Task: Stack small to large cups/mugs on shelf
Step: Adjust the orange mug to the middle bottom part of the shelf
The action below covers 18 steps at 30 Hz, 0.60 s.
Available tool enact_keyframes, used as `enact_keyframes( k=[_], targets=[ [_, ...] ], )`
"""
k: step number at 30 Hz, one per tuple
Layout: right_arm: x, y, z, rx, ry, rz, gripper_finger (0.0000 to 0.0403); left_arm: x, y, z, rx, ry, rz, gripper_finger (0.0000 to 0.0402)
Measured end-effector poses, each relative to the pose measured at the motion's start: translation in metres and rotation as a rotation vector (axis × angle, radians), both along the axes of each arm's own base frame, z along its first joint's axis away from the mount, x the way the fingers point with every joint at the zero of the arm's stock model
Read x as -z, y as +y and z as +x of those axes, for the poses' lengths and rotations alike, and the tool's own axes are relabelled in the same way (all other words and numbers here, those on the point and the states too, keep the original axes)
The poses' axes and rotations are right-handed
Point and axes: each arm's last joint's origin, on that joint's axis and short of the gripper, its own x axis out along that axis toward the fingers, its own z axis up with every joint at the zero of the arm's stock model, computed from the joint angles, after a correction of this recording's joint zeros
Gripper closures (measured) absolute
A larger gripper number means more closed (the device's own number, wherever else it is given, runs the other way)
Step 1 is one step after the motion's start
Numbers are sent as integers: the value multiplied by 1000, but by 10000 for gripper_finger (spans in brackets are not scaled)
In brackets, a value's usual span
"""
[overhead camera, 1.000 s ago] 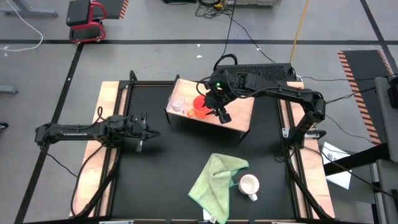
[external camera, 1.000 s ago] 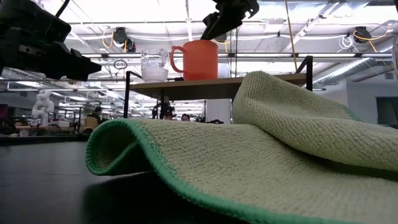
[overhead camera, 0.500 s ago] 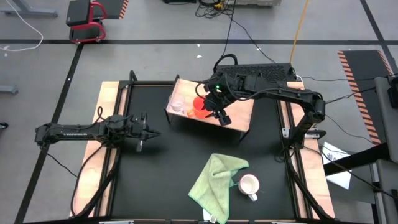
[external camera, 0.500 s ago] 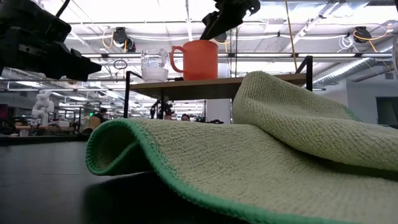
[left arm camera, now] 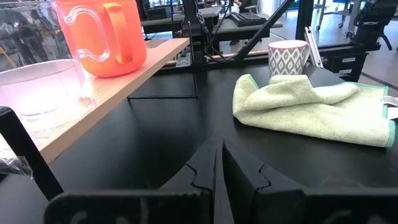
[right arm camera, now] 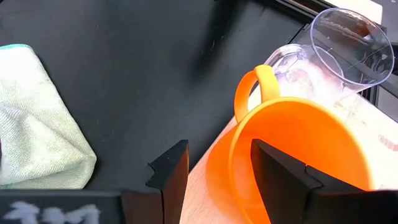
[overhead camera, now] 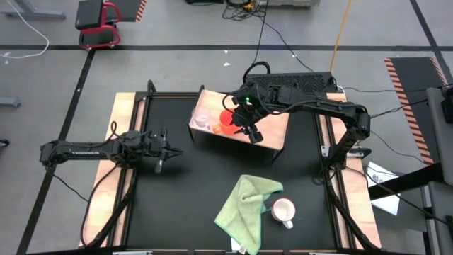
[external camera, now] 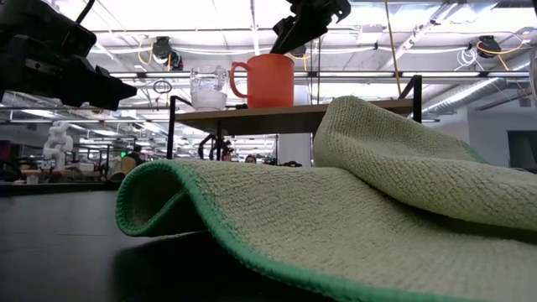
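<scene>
Upright orange mug point(right arm camera: 292, 155), handle toward glass cup point(right arm camera: 336, 53).

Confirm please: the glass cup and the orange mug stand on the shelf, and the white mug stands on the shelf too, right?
Not quite. The glass cup and the orange mug do stand on the shelf, but the white mug is still on the black tabletop, beside the green cloth. The high view shows this.
</scene>
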Motion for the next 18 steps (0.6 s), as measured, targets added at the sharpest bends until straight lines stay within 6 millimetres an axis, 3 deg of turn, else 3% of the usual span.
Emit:
enact_keyframes(
  k=[18],
  targets=[
    [5,-2,6,16,1,-20,254,0,0,0,0,1,0,371]
  ],
)
